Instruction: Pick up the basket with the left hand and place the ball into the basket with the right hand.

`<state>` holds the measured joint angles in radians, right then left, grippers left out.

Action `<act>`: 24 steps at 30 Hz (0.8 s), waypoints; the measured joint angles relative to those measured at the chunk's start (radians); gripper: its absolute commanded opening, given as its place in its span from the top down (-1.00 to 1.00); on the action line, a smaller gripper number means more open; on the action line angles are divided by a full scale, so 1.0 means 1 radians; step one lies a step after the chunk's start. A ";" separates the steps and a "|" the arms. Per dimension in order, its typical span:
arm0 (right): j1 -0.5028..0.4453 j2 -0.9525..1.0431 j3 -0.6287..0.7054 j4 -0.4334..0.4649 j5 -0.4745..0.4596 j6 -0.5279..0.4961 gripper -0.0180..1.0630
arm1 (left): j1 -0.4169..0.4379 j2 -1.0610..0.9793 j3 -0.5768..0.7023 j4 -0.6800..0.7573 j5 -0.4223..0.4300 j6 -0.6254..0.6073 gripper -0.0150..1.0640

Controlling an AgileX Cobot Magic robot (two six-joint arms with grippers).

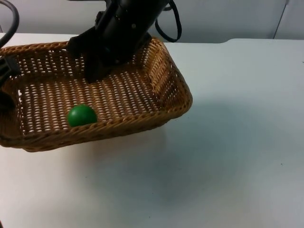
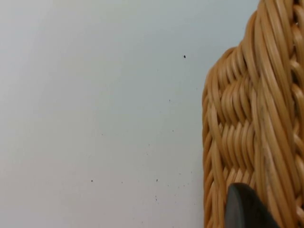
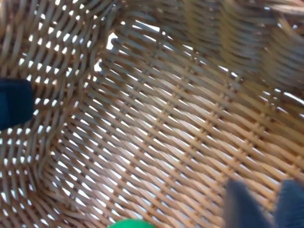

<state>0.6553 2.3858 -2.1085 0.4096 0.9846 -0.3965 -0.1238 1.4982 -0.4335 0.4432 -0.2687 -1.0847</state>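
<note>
- We see the wicker basket (image 1: 166, 80) held up off the white surface (image 1: 228, 156), tilted, w/ its shadow below.
- The left hand (image 1: 5, 83) sits at the basket's 9 o'clock edge; in the left wrist view a black fingertip (image 2: 247, 209) lies against the weave (closed on the rim, as far as we can tell).
- The right hand (image 1: 92, 71) hangs inside the basket near the 12 o'clock wall; we can't tell how wide it is.
- The green ball (image 1: 81, 115) rests on the basket floor at approx. 7 o'clock, apart from the right hand.
</note>
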 measured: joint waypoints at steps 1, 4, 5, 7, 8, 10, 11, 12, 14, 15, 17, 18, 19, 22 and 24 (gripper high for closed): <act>0.000 -0.014 -0.002 -0.024 0.005 0.000 0.97 | 0.000 0.000 0.000 0.000 0.000 0.000 0.98; 0.000 -0.052 -0.010 -0.078 0.012 0.010 0.97 | 0.000 0.000 0.000 0.000 0.000 0.000 0.98; 0.000 -0.073 -0.015 -0.114 0.014 0.025 0.97 | 0.000 0.000 0.000 0.000 0.000 0.000 0.98; 0.000 -0.104 -0.019 -0.156 0.014 0.047 0.97 | 0.000 0.000 0.000 0.000 0.000 0.000 0.98; 0.000 -0.138 -0.023 -0.204 0.014 0.074 0.97 | 0.000 0.000 0.000 0.000 0.000 0.000 0.98; 0.000 -0.205 -0.026 -0.296 0.012 0.134 0.97 | 0.000 0.000 0.000 0.000 0.000 0.000 0.98; -0.002 -0.242 -0.026 -0.335 0.010 0.163 0.97 | 0.000 0.000 0.000 0.000 0.000 0.000 0.98; -0.002 -0.242 -0.026 -0.335 0.010 0.163 0.97 | 0.000 0.000 0.000 0.000 0.000 0.000 0.98; -0.014 -0.329 -0.026 -0.385 0.017 0.202 0.97 | 0.000 0.000 0.000 0.000 0.000 0.000 0.98; -0.019 -0.365 -0.026 -0.395 0.024 0.216 0.97 | 0.000 0.000 0.000 0.000 0.000 0.000 0.98; -0.021 -0.401 -0.026 -0.399 0.039 0.223 0.97 | 0.000 0.000 0.000 0.000 0.000 0.000 0.98; -0.023 -0.428 -0.026 -0.410 0.056 0.230 0.97 | 0.000 0.000 0.000 0.000 0.000 0.000 0.98; -0.024 -0.460 -0.026 -0.410 0.072 0.234 0.97 | 0.000 0.000 0.000 0.000 0.000 0.000 0.98; -0.026 -0.513 -0.026 -0.410 0.113 0.236 0.97 | 0.000 0.000 0.000 0.000 0.000 0.000 0.98; -0.026 -0.561 -0.026 -0.410 0.163 0.238 0.97 | 0.000 0.000 0.000 0.000 0.000 0.000 0.98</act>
<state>0.6296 1.8252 -2.1345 0.0000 1.1472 -0.1583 -0.1238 1.4982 -0.4335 0.4432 -0.2687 -1.0847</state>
